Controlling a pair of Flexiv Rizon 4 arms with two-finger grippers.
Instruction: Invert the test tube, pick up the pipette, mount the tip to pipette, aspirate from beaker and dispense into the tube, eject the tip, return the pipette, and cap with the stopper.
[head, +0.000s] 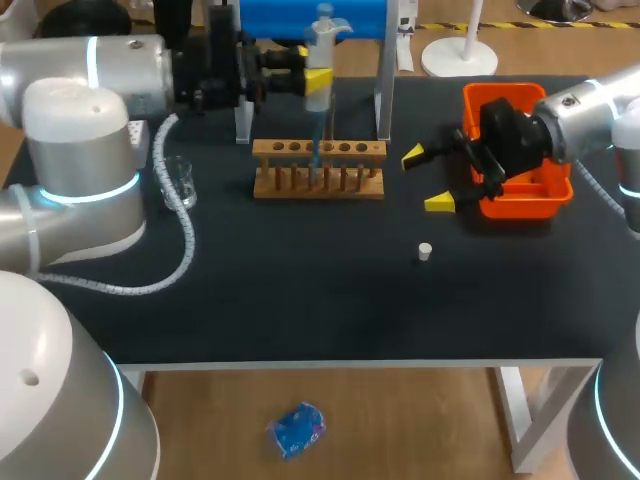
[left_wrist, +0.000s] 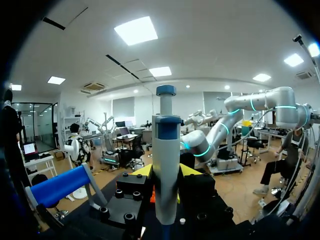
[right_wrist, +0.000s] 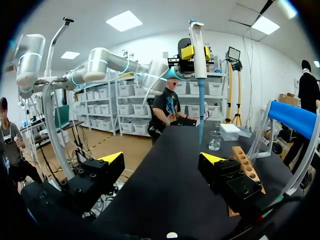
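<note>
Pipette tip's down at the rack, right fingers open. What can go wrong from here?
1. The left gripper holds the pipette with its tip down among the rack holes. If it is slightly off, it may hit wood or spill.
2. The stopper is small and lies loose on the table. The open right gripper could knock it away while picking it up.

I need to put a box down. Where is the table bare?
Bare: the front strip between rack and near edge, left of the stopper. Crowded: between rack and orange bin, where the right end effector hangs open.
</note>
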